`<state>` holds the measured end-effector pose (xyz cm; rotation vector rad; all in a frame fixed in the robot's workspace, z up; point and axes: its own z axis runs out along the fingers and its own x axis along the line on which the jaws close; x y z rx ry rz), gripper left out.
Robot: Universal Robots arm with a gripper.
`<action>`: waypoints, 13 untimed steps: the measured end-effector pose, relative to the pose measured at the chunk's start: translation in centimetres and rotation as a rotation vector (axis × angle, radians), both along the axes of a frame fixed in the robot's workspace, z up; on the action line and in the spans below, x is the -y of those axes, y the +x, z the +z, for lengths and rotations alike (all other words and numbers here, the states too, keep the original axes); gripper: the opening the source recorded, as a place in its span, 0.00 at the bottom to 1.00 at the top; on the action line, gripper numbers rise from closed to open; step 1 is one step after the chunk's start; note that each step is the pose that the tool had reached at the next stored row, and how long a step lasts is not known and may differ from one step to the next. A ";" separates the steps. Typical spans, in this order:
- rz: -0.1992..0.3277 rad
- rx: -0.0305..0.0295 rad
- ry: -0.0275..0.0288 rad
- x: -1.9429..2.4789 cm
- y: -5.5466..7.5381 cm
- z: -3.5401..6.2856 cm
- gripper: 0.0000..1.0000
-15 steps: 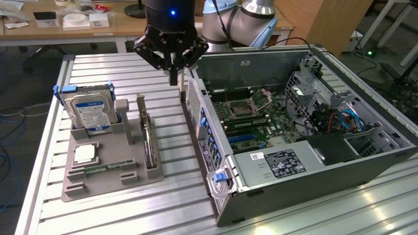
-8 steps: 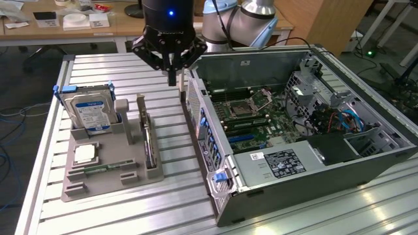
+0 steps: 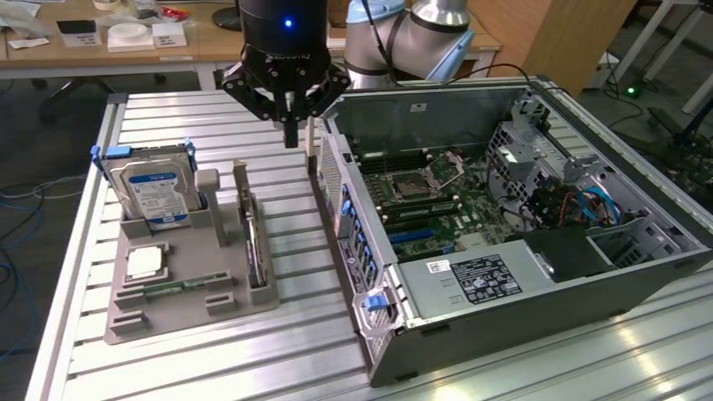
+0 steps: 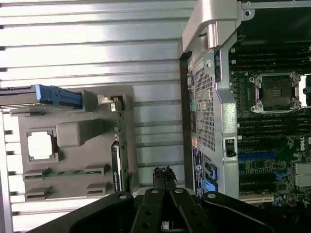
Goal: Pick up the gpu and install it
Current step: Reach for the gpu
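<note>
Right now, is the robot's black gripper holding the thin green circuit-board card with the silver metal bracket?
No: the green gpu stands on edge in the grey holder tray, apart from the shut black gripper.

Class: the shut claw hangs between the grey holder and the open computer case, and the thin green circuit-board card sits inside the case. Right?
No. The exterior view shows the thin green circuit-board card standing on edge in the grey plastic holder, not inside the open dark computer case. The rest is right.
</note>
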<state>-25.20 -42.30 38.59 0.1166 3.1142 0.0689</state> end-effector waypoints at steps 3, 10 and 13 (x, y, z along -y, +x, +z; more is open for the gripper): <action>0.000 0.0000 0.0000 0.04 -0.1 -0.01 0.11; 0.000 0.0000 0.0000 0.12 -0.3 -0.01 0.11; 0.000 0.0000 -0.0001 0.19 -0.5 -0.01 0.11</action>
